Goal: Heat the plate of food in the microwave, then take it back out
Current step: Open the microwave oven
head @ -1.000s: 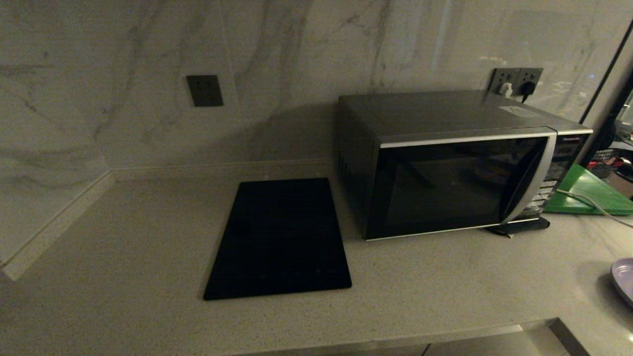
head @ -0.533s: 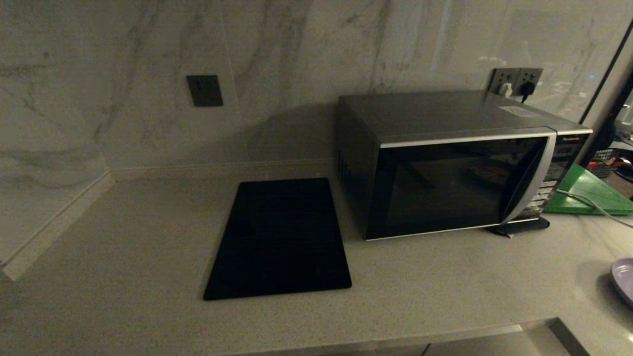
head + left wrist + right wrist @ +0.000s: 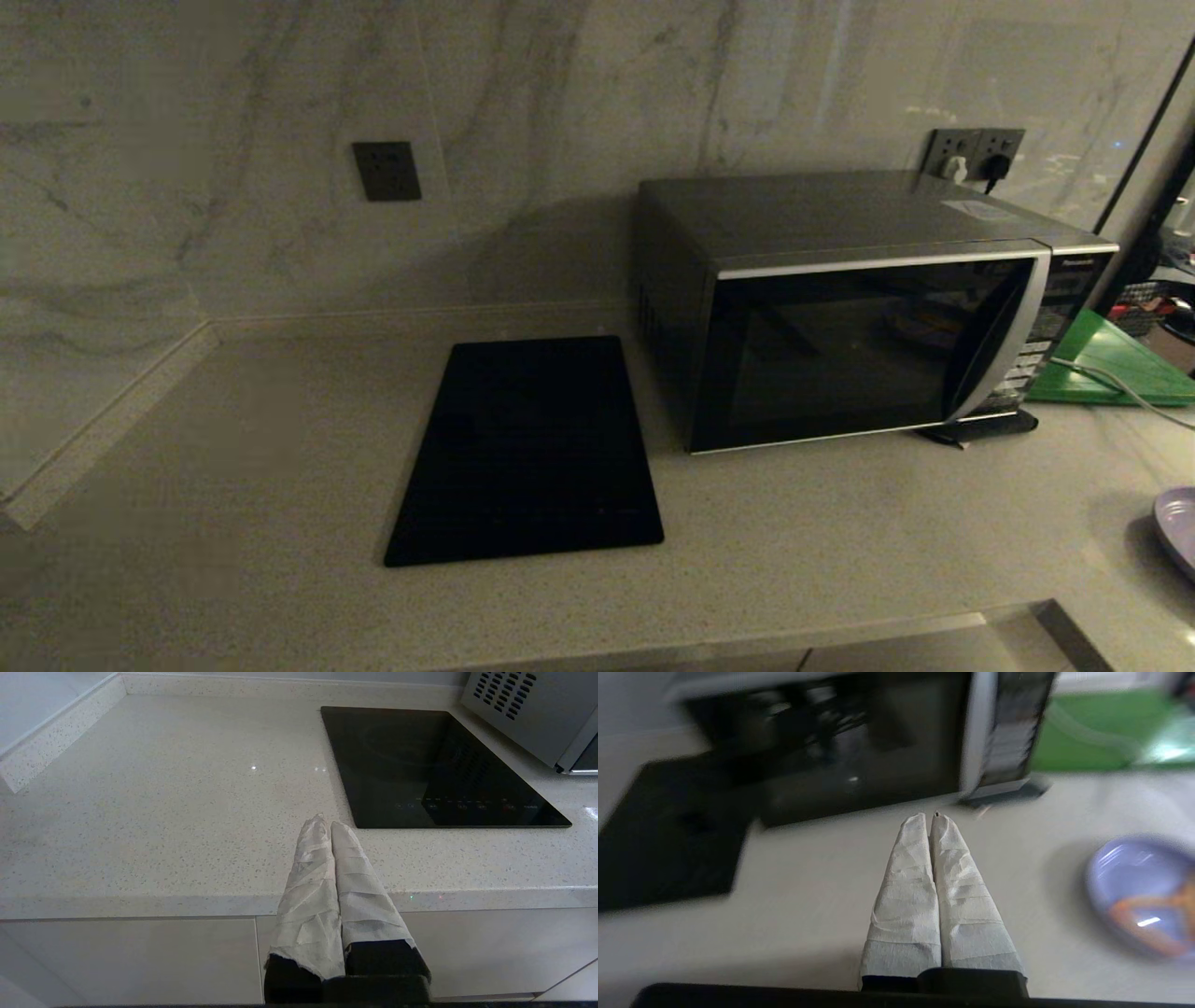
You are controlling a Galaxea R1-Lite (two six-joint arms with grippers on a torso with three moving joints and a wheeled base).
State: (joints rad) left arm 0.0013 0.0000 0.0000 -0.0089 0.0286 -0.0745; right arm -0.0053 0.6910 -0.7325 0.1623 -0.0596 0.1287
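The microwave [image 3: 868, 308] is shut at the back right of the countertop [image 3: 280, 467], so its door should be opened first, pulled by the curved handle [image 3: 994, 341]. The plate of food [image 3: 1141, 893] waits at the right edge. The right gripper [image 3: 930, 816], fingers together, hovers before the door; the left gripper [image 3: 325, 822], likewise closed, is parked near the front edge. A black cooktop [image 3: 532, 448] lies left of the microwave, a green board [image 3: 1111, 364] right.

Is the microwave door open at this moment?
No. In the head view the microwave has its dark glass door flush against the front, handle strip beside the button panel.
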